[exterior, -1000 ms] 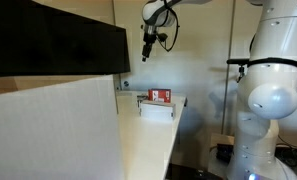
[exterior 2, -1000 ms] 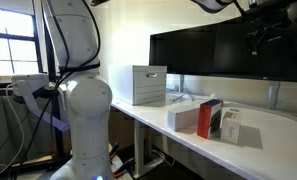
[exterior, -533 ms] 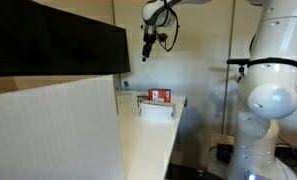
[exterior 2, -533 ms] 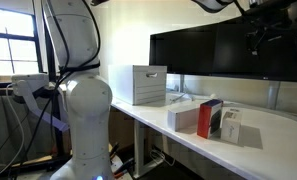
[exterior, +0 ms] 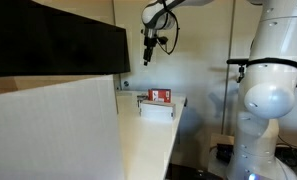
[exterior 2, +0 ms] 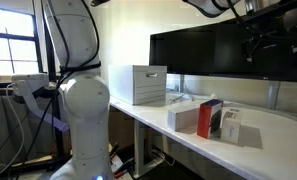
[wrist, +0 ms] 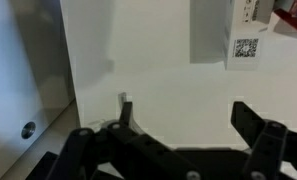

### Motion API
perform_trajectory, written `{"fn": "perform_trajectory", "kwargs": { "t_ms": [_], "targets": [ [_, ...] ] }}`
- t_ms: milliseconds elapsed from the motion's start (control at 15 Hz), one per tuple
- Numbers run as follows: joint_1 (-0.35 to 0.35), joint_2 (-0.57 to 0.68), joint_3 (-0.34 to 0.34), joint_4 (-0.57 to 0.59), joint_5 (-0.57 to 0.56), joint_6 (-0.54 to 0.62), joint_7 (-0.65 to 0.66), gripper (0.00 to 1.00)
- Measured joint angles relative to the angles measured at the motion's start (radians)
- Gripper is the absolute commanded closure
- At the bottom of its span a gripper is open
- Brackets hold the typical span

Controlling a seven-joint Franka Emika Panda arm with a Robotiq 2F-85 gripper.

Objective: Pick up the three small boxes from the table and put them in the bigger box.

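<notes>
Plainly the approach is in hand, with no carton lifted yet: the jaws hang in the upper right of an exterior view, spread wide and empty. The three small boxes (exterior 2: pixel 208 118) sit bunched at lower right on the bench (exterior 2: pixel 153 114), well apart from the bigger box (exterior 2: pixel 148 85) at mid-frame. In the wrist view the white carton (wrist: pixel 213 30) seems to run lengthwise up the frame, so the next move calls for descending to straddle its narrow width.

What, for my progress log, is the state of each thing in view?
gripper: open, empty, high above the table.
orange-red carton: upright on the table, untouched.
white cartons: on the table, one on each side of it.
bigger box: on the table; inside hidden.
monitor: screen dark.
</notes>
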Motion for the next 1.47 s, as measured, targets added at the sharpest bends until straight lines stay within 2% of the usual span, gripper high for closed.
{"fn": "perform_trajectory", "kwargs": {
  "t_ms": [400,733,867,1267,1467],
  "targets": [
    [-0.026,-0.022,0.011,-0.072,-0.009,-0.137,-0.013,0.0],
    [-0.038,-0.056,0.026,-0.142,-0.047,-0.152,-0.008,0.0],
    [-0.038,-0.083,0.046,-0.179,-0.06,-0.149,0.026,0.0],
    [-0.032,-0.191,0.137,-0.277,-0.066,-0.172,0.263,0.0],
    [-0.033,-0.202,0.143,-0.277,-0.066,-0.18,0.279,0.0]
  ]
}}
